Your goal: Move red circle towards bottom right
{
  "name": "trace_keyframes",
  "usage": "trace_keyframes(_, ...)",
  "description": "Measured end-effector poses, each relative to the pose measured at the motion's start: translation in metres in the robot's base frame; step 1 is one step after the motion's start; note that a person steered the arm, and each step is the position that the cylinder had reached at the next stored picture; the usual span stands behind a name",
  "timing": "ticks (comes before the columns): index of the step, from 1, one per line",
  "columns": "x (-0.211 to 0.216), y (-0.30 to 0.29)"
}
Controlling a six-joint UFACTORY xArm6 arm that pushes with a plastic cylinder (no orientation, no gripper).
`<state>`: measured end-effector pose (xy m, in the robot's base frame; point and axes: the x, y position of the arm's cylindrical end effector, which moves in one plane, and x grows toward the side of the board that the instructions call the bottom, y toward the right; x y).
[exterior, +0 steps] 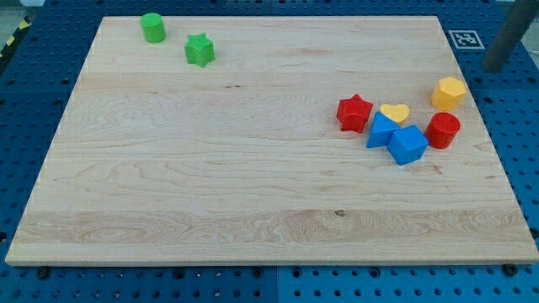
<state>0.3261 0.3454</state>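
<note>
The red circle stands at the view's right side of the wooden board, at the right end of a cluster of blocks. It touches a blue cube-like block on its left. My tip is the lower end of the dark rod at the view's top right, beyond the board's right edge. It is above and to the right of the red circle, well apart from it. A yellow hexagon lies between them, just above the red circle.
A red star, a yellow heart and a blue triangle fill the cluster's left part. A green circle and a green star sit at the top left. A printed marker lies off the board's top right corner.
</note>
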Motion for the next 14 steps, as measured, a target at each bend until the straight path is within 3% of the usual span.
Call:
trace_keyframes(2,0.104,-0.011)
trace_keyframes(4,0.11,-0.098)
trace_keyframes(6,0.069,-0.106)
trace_keyframes(7,0.078,-0.115)
trace_keyframes(9,0.164,-0.082)
trace_keyframes(11,0.117,-0.115)
trace_keyframes(12,0.118,-0.148)
trace_keyframes(14,0.178,-0.11)
